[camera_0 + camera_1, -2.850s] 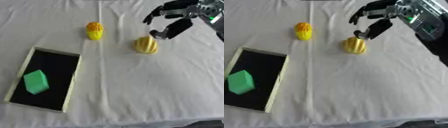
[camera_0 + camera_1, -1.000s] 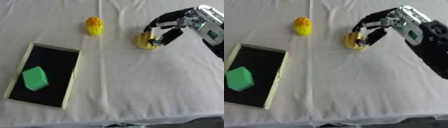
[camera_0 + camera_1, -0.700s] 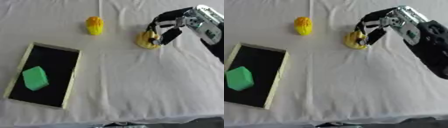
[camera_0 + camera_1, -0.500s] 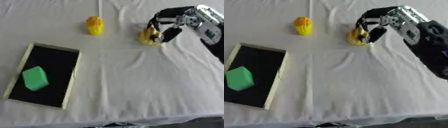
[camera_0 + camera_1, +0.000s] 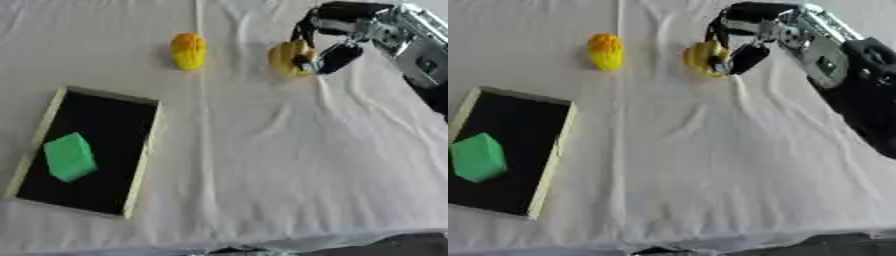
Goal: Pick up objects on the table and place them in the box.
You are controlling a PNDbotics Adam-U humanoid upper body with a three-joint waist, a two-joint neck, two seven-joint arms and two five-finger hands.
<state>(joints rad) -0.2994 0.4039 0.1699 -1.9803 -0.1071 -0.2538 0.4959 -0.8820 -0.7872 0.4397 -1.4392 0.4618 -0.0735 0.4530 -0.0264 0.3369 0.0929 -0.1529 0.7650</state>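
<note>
Right robot hand [image 5: 325, 54] is clasping the toy croissant [image 5: 287, 58] at the far worktop [image 5: 289, 165].
Rounded croissant may be slipping out sideways (thumb contact hidden); the box [image 5: 143, 150] is lying well off to its left.

Lab-like test bench: white cloth [image 5: 289, 165] over table.

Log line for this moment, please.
right hand: shut on toy croissant | toy cupcake: on cloth | green block: in box | left hand: unseen

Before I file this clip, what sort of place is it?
Probably a robot test bench: a table under white cloth, a black-lined shallow box holding a green block, and toy-like yellow objects.
</note>
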